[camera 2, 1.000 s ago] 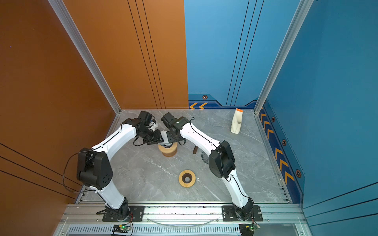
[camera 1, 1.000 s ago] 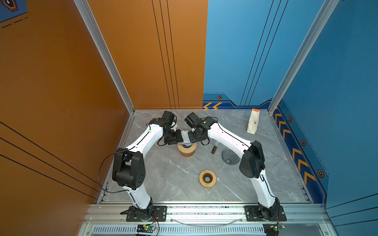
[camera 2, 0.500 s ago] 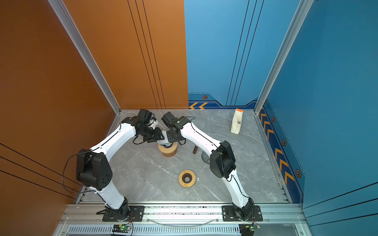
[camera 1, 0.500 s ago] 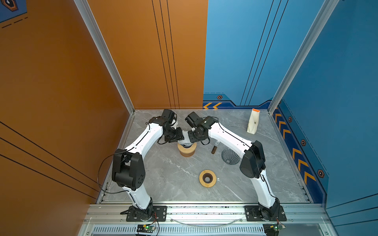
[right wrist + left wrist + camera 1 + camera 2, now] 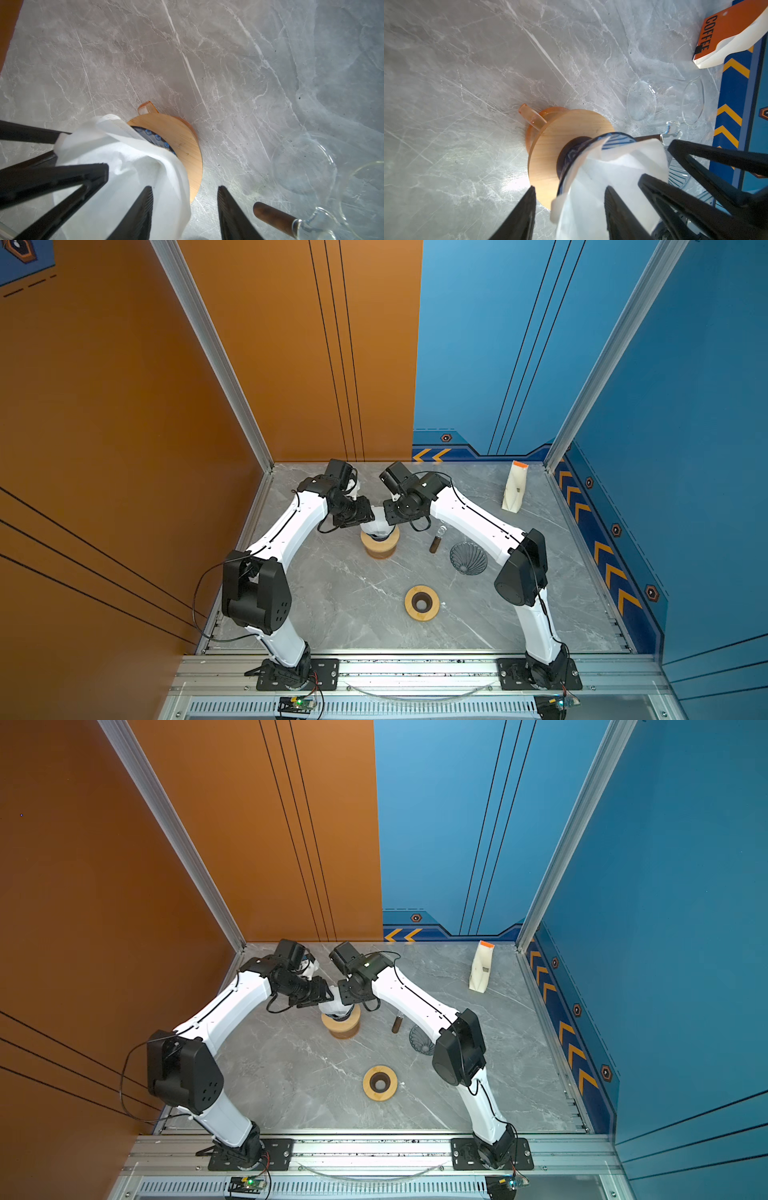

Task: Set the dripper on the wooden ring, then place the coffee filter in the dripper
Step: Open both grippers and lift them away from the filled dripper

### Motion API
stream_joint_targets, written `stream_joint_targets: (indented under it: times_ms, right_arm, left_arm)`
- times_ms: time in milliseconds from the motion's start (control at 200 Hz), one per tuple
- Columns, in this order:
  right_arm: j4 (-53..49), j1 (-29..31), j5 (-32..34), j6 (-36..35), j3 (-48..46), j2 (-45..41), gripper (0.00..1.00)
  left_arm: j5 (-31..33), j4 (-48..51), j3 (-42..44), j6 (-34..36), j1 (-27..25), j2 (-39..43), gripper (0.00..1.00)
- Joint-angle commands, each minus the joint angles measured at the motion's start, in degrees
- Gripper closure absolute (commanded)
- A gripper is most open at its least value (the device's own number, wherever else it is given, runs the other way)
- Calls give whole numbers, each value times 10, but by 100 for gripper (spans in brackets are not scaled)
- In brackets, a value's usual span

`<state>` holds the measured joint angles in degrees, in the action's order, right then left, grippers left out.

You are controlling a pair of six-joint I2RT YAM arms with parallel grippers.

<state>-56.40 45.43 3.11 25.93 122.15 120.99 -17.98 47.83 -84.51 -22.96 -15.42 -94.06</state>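
The white paper coffee filter (image 5: 623, 166) (image 5: 124, 162) sits in the blue-ribbed glass dripper (image 5: 617, 140) (image 5: 154, 140). The dripper rests in a wooden collar (image 5: 560, 141) on an orange cup (image 5: 531, 119). In both top views the filter (image 5: 376, 526) (image 5: 337, 1006) shows between the two grippers. My left gripper (image 5: 570, 199) (image 5: 365, 514) is open, straddling the filter's rim, one finger inside and one outside. My right gripper (image 5: 182, 199) (image 5: 390, 517) is open too, straddling the opposite rim the same way. Neither pinches the paper.
A clear glass vessel (image 5: 303, 162) (image 5: 468, 558) with a brown handle (image 5: 274, 216) (image 5: 435, 545) lies right of the dripper. A wooden ring (image 5: 422, 603) sits nearer the front. A coffee bag (image 5: 515, 487) (image 5: 735, 27) stands at the back right by the blue wall.
Both grippers' jaws have eased apart around the filter's rim. The arms have shifted only slightly over the dripper, and the filter stays in it.
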Motion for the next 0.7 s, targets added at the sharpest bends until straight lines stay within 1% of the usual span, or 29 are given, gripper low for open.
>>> stream_joint_targets:
  times_ms: [0,210,406,426,601,696]
  right_arm:
    - [28,3,14,0,-19,-56,51]
    - [88,5,26,-6,-94,-122,51]
    - [153,17,75,-12,-189,-211,45]
    - [156,18,78,-13,-209,-219,45]
    - [171,36,99,-23,-288,-289,43]
    - [196,53,112,-20,-349,-336,43]
  left_arm:
    - [5,8,-15,4,-1,42,43]
    - [13,7,3,5,-2,101,37]
    - [-1,7,26,12,-6,153,37]
    - [-3,7,29,12,-7,159,37]
    - [-17,7,67,14,-20,201,32]
    - [-20,8,91,17,-36,221,31]
